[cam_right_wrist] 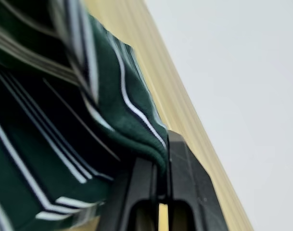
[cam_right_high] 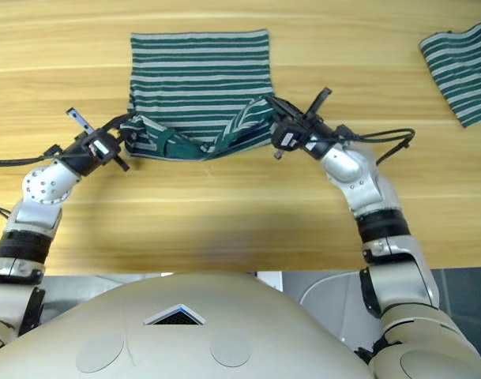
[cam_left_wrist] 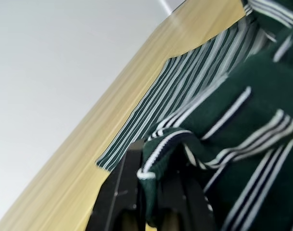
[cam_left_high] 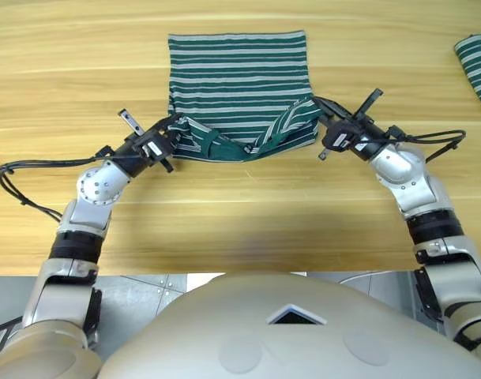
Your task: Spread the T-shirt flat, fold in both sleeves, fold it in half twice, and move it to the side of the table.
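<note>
T-shirt [cam_left_high: 236, 79], green striped, narrowed to rectangle, far part flat on desk [cam_left_high: 224, 221] beyond both jaws. Near edge lifted, sagging between them: left jaws clamped on its left corner, right jaws clamped on right corner. Second striped cloth [cam_left_high: 479, 67] well outside right jaws.

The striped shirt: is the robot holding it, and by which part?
Yes. The left gripper and right gripper each pinch one end of the T-shirt's near edge, the one closest to the robot.

Silver left arm [cam_left_high: 94, 197] and right arm [cam_left_high: 406, 178], black-banded; black left gripper [cam_left_high: 175, 130], right gripper [cam_left_high: 323, 118]; black cables [cam_left_high: 441, 135] loop toward 9 and 3 o'clock.
</note>
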Available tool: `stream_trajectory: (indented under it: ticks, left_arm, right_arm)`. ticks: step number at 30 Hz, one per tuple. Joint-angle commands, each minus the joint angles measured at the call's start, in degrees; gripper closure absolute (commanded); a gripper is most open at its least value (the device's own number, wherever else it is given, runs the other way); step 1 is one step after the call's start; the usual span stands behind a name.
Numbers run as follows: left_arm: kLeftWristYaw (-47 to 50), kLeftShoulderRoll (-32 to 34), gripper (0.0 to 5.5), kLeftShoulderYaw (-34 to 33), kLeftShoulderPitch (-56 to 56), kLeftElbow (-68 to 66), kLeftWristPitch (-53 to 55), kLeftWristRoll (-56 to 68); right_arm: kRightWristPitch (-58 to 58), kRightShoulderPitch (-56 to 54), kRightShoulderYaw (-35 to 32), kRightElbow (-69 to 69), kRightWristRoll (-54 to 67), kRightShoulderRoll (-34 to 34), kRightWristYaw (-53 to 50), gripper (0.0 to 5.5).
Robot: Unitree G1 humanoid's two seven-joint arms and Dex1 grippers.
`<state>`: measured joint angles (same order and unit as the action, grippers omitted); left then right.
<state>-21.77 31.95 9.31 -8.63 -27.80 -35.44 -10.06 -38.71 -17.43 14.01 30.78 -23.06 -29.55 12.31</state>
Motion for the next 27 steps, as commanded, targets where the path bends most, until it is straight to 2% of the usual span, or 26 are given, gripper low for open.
stream_trajectory:
  ticks: [1,7,14,21,27]
  left_arm:
    - [3.2,-3.0,5.44,-0.9,-9.0,-7.9,-0.2,-1.2]
    - [5.4,-5.4,5.44,-3.0,-18.3,-17.9,-2.4,0.2]
    - [11.4,-8.5,5.44,-1.7,-27.2,-31.9,-1.6,-4.5]
    - [16.8,-11.5,5.44,0.4,-32.5,-41.7,1.3,-8.3]
    - [20.1,-13.2,5.44,0.3,-36.4,-45.5,4.0,-9.1]
  right_arm:
    - [0.3,-9.9,0.5,11.0,-3.3,2.5,-5.5,5.5]
    - [0.6,-21.5,2.5,25.5,-6.8,5.7,-12.3,5.5]
    - [2.8,-29.1,6.2,36.5,-10.3,10.0,-17.5,5.5]
    - [7.7,-32.8,8.3,43.1,-11.8,14.3,-20.1,5.5]
    - [12.0,-35.6,7.5,45.3,-10.8,16.3,-21.2,5.5]
